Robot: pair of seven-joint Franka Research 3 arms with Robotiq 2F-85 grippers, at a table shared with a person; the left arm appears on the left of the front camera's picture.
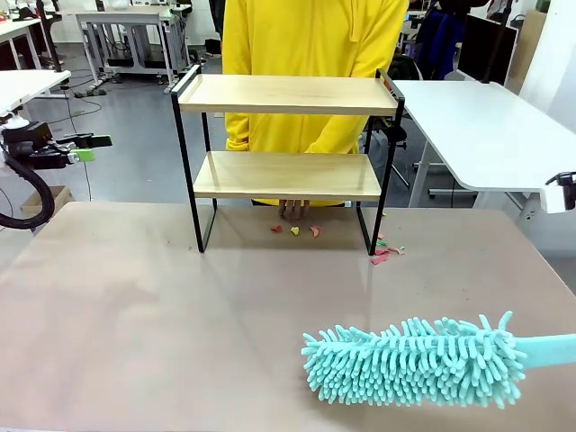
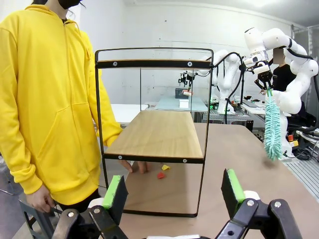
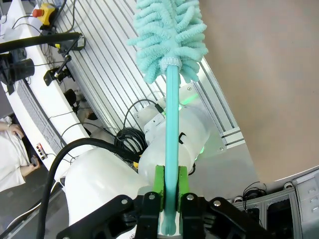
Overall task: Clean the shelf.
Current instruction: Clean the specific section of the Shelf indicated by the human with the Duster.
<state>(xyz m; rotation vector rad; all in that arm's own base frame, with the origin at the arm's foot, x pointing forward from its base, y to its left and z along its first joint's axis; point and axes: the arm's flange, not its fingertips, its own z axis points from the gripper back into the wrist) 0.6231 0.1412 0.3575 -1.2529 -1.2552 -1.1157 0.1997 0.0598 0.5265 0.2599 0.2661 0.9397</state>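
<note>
The shelf [image 1: 288, 94] stands at the table's far side, two light wooden boards in a thin black frame; the left wrist view has it end-on [image 2: 159, 134]. Small coloured paper scraps [image 1: 294, 230] lie on the table under it, and more [image 1: 387, 252] lie by its right leg. A teal fluffy duster [image 1: 414, 360] hovers low over the near right of the table. My right gripper [image 3: 169, 186] is shut on the duster's teal handle [image 3: 172, 124]. My left gripper [image 1: 93, 148] hangs open off the table's left side, its fingers [image 2: 115, 196] pointing at the shelf's end.
A person in a yellow hoodie [image 1: 310, 36] stands right behind the shelf, one hand [image 1: 294, 209] resting on the table below the lower board. A white table [image 1: 486, 126] sits at the back right. The brown tabletop [image 1: 162, 315] lies bare in front of the shelf.
</note>
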